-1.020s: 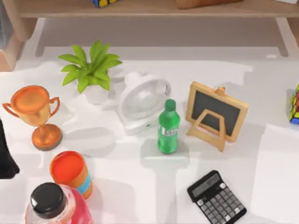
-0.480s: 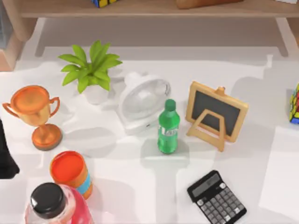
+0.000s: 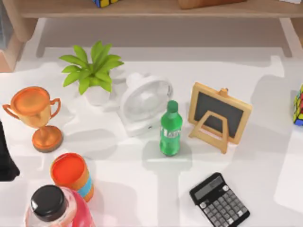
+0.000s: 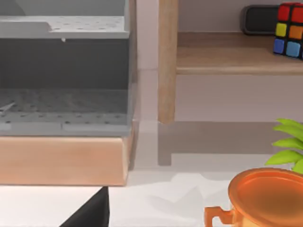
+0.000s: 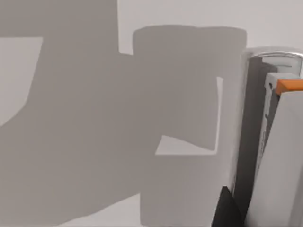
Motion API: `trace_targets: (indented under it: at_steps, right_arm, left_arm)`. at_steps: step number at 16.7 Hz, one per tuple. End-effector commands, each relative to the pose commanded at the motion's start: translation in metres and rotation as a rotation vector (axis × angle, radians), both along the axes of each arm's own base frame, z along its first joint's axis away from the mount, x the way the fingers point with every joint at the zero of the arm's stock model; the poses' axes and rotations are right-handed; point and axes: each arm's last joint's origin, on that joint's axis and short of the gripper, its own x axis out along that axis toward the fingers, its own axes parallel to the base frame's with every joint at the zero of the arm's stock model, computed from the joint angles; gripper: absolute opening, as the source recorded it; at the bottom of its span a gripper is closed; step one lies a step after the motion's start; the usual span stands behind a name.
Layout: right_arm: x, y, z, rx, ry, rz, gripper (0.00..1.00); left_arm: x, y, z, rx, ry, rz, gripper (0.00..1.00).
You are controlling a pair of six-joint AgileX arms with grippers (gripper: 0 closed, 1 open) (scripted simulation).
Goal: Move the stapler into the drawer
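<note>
A: Entry, top view. What stands on the counter (image 3: 142, 189)?

B: From the left: orange trophy (image 3: 35, 116), orange cup (image 3: 71, 175), pink bottle (image 3: 54, 208) with a black cap. Centre: potted plant (image 3: 92, 71), round white fan (image 3: 144, 104), green bottle (image 3: 170, 130) upright just in front of the fan. To the right: small chalkboard easel (image 3: 218, 116), calculator (image 3: 219, 201) near the front edge, colour cube (image 3: 298, 106) at the right edge.

A: Stapler position?

B: Cannot tell. The right wrist view has a pale-grey upright shape (image 5: 272, 142) with an orange tip, over shadowed white surface; I cannot identify it.

A: Left arm (image 3: 5, 158)?

B: Dark shape at the counter's left edge, beside the trophy. Its wrist view looks at a grey perforated compartment (image 4: 64, 109) on a wooden base, with a wooden shelf (image 4: 236, 59) next to it.

A: State of the left pincer (image 4: 90, 215)?

B: One dark wedge at the frame edge; how far open and whether it has hold of anything, cannot tell.

A: Right pincer (image 5: 226, 208)?

B: Dark sliver next to the grey shape; cannot tell either
</note>
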Motion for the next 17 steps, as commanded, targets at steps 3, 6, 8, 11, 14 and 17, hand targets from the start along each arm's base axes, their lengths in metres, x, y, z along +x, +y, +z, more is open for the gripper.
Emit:
trace_targets:
  at_steps: [3, 6, 8, 11, 14, 17]
  right_arm:
    - [0.0, 0.0, 0.0, 0.0, 0.0, 0.0, 0.3]
    - [0.0, 0.0, 0.0, 0.0, 0.0, 0.0, 0.53]
    - [0.0, 0.0, 0.0, 0.0, 0.0, 0.0, 0.68]
    - [0.0, 0.0, 0.0, 0.0, 0.0, 0.0, 0.9]
    - [0.0, 0.0, 0.0, 0.0, 0.0, 0.0, 1.0]
    - [0.0, 0.0, 0.0, 0.0, 0.0, 0.0, 1.0]
  left_arm:
    - [0.0, 0.0, 0.0, 0.0, 0.0, 0.0, 1.0]
    - [0.0, 0.0, 0.0, 0.0, 0.0, 0.0, 1.0]
    - [0.0, 0.0, 0.0, 0.0, 0.0, 0.0, 1.0]
    - [0.0, 0.0, 0.0, 0.0, 0.0, 0.0, 1.0]
    - [0.0, 0.0, 0.0, 0.0, 0.0, 0.0, 1.0]
    - [0.0, 0.0, 0.0, 0.0, 0.0, 0.0, 1.0]
